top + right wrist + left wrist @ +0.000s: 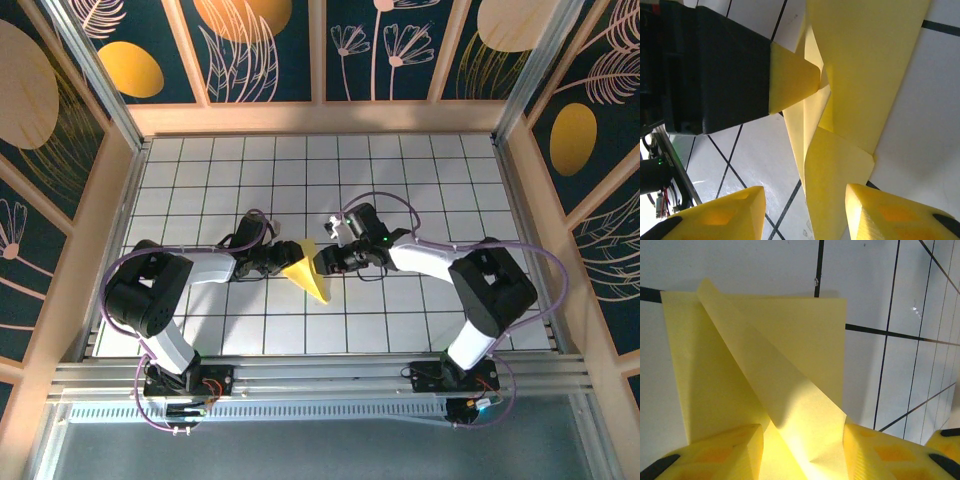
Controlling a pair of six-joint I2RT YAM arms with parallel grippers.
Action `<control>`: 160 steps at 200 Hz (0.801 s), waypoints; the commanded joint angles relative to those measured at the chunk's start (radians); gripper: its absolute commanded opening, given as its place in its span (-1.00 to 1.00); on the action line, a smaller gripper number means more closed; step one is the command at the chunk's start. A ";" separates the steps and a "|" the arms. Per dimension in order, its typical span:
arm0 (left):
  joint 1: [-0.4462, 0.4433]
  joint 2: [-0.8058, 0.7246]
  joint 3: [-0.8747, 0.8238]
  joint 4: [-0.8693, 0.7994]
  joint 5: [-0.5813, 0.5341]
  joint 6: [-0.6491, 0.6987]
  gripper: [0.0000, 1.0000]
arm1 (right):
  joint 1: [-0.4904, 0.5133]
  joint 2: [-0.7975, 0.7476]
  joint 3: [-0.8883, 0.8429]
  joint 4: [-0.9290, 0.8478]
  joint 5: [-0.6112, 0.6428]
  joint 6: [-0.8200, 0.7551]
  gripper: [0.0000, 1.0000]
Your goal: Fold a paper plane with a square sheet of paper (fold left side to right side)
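The yellow square sheet of paper point(306, 268) lies mid-table, folded into a pointed wedge, roughly the shape of the paper plane, with its tip toward the near right. My left gripper point(283, 262) is at the paper's left edge and my right gripper point(322, 262) at its right edge. In the left wrist view the gripper point(802, 450) is open, and a raised diagonal flap of the paper point(790, 340) runs between the spread fingers point(740, 445). In the right wrist view the gripper point(805, 200) is open around a loose curled flap point(835, 170). The left gripper's yellow fingertip point(790, 82) touches the paper's centre fold.
The white gridded table point(430, 180) is boxed in by wooden walls point(320, 118) at the back and on both sides. An aluminium rail point(320, 378) with the arm bases runs along the near edge. Grid tiles lie bare around the paper.
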 commanded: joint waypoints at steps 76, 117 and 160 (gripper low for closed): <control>-0.005 0.027 -0.012 -0.072 -0.065 0.028 -0.08 | 0.003 0.170 0.080 0.124 -0.108 0.068 -0.27; -0.005 0.026 -0.012 -0.069 -0.065 0.027 -0.08 | 0.002 0.186 0.075 0.130 -0.111 0.072 -0.52; -0.005 0.023 -0.013 -0.069 -0.065 0.027 -0.08 | -0.003 0.191 0.067 0.127 -0.104 0.077 -0.94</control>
